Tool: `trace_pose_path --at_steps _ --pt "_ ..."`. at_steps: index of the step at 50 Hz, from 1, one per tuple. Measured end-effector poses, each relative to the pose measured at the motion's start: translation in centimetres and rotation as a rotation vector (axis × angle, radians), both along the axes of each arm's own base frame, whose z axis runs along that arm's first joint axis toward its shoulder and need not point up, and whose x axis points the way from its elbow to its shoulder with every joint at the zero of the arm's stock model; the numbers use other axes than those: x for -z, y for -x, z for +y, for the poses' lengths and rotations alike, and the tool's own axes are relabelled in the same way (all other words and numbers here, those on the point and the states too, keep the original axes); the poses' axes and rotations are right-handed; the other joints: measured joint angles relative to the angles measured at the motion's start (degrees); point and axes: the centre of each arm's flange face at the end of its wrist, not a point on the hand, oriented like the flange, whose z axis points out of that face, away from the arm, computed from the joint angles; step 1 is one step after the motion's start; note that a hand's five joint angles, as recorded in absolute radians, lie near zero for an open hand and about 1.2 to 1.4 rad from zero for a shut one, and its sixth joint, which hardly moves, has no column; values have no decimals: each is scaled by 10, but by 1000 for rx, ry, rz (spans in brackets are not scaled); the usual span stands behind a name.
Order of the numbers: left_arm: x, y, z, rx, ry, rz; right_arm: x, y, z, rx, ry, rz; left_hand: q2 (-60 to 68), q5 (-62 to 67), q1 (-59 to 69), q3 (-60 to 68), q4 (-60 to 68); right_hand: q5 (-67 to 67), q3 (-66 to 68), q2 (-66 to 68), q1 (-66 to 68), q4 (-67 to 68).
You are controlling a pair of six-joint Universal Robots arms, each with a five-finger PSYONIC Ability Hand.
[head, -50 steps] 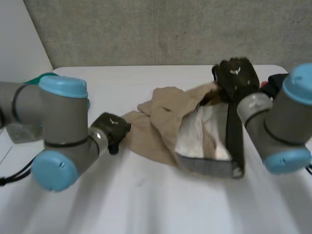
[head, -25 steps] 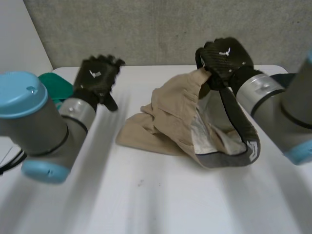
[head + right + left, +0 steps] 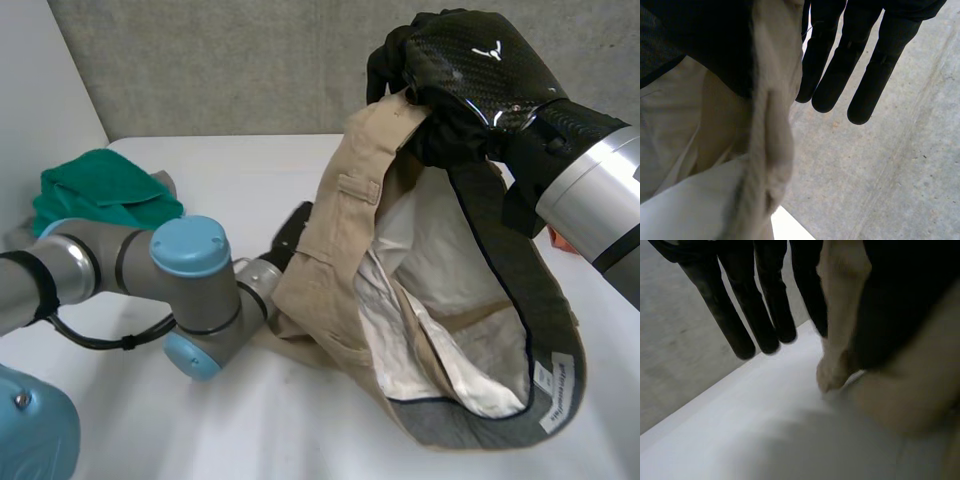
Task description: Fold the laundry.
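The beige trousers (image 3: 345, 215) are held above the table (image 3: 230, 420) by the waistband, pinched in the right hand (image 3: 470, 75), with the rest trailing on the table. The left hand (image 3: 292, 228) is seen straight-fingered and spread beside the lower cloth. The cloth is judged light, soft and limp, so a second hold on the waistband is advised.

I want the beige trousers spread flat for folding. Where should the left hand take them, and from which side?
Best guess: the waistband near the belt loop, below where the right hand grips it, approached from the robot's left. That edge hangs taut and exposed there, while the legs lie bunched on the table.
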Motion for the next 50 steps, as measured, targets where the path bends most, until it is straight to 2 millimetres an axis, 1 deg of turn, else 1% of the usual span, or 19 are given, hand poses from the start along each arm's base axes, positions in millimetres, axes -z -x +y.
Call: trace_pose_path --at_steps 1,3,6,11,15,17,19,23,28,32,38,39,40,41,43,44,46,49,50 --pt "-2 2 1 9 -1 8 0 0 -1 2 -1 0 64 74 67 64 75 0 0 0 0 0" --pt "-10 3 1 10 5 34 2 2 -6 16 -5 2 145 139 97 144 157 0 0 0 0 0" --pt "-28 -2 -14 -57 36 76 6 6 -21 51 -17 8 153 139 97 153 166 0 0 0 0 0" --pt "-76 -31 -51 -259 131 167 18 16 -65 147 -50 18 153 139 97 153 168 0 0 0 0 1" --pt "-122 -49 -59 -339 200 260 19 19 -97 198 -46 10 153 139 97 153 168 0 0 0 3 2" --pt "-144 -55 -56 -350 224 309 15 18 -110 215 -30 -1 153 139 97 153 168 0 0 0 3 2" --pt "-172 -62 -44 -348 250 367 8 16 -125 231 -3 -20 153 139 97 153 168 0 0 0 3 2" --pt "-203 -73 -20 -334 285 423 -4 12 -144 249 31 -60 153 139 97 154 168 0 0 0 3 2" --pt "-221 -88 13 -321 313 448 -7 8 -164 254 28 -108 154 139 97 154 168 0 0 0 3 2" --pt "-209 -98 34 -319 288 424 7 6 -177 254 -30 -103 154 139 97 154 168 0 0 0 7 2" --pt "-144 -104 65 -311 148 287 64 3 -191 265 -210 -19 154 139 97 155 168 0 0 0 7 2" --pt "-128 -103 71 -305 116 245 81 2 -193 270 -253 14 154 139 97 155 168 0 0 0 7 2" --pt "-119 -102 74 -302 100 221 85 2 -193 272 -264 24 154 139 97 155 168 0 0 0 7 2" --pt "-98 -99 80 -289 67 159 107 2 -194 278 -313 81 155 139 97 155 168 -3 -2 -2 6 -1" --pt "-81 -96 86 -275 44 99 124 2 -193 284 -344 136 155 139 97 155 168 -73 -82 -81 -36 -75" --pt "-65 -93 92 -258 28 37 138 2 -191 295 -365 199 155 139 97 155 168 -207 -204 -207 -155 -206" --pt "-49 -90 99 -235 20 -37 151 4 -188 313 -380 275 143 134 87 148 161 -421 -409 -429 -378 -411" --pt "-36 -87 105 -210 26 -114 161 12 -184 368 -387 379 -82 -59 -148 -67 -62 -552 -551 -553 -502 -552" --pt "-35 -87 106 -207 27 -121 160 13 -183 375 -387 386 -98 -75 -164 -92 -78 -554 -555 -554 -503 -555"
